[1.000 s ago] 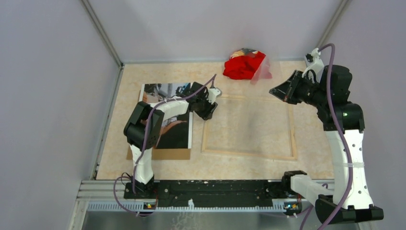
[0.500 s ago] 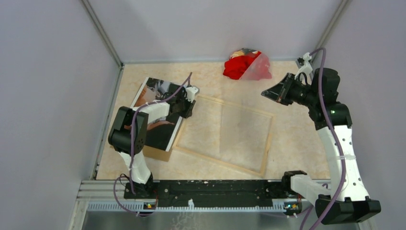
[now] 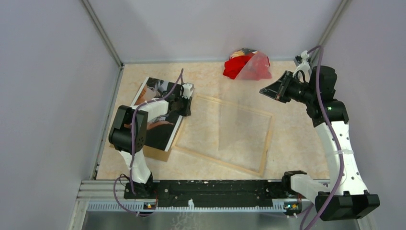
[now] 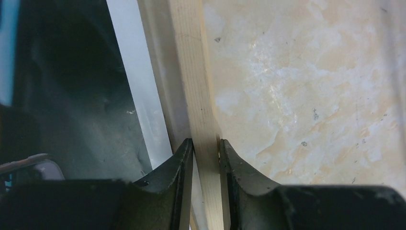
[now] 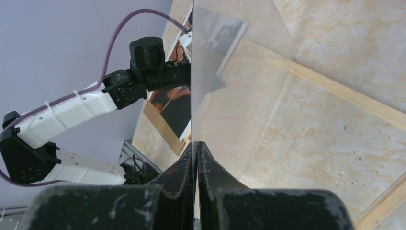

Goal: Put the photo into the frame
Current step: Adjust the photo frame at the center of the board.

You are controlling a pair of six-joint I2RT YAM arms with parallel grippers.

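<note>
The frame (image 3: 218, 160) lies wood side up and skewed in the middle of the table. My left gripper (image 3: 186, 103) is shut on its left rail near the far corner; in the left wrist view the fingers (image 4: 206, 143) pinch the pale wood rail (image 4: 191, 72). The photo (image 3: 158, 127), dark picture up, lies beside that rail on a brown backing board (image 3: 155, 153), and its white border (image 4: 134, 72) touches the rail. My right gripper (image 3: 265, 92) is raised at the far right, shut (image 5: 196, 143) on the edge of a clear sheet (image 5: 225, 86) that hangs over the frame.
A red cloth (image 3: 237, 67) lies at the far edge, partly seen through the clear sheet (image 3: 242, 127). Grey walls close off the left, far and right sides. The left arm (image 5: 95, 100) stretches across the photo's middle.
The left gripper has closed on the frame's rail and swung the frame left and askew, against the photo. The right arm has shifted a little left with the clear sheet.
</note>
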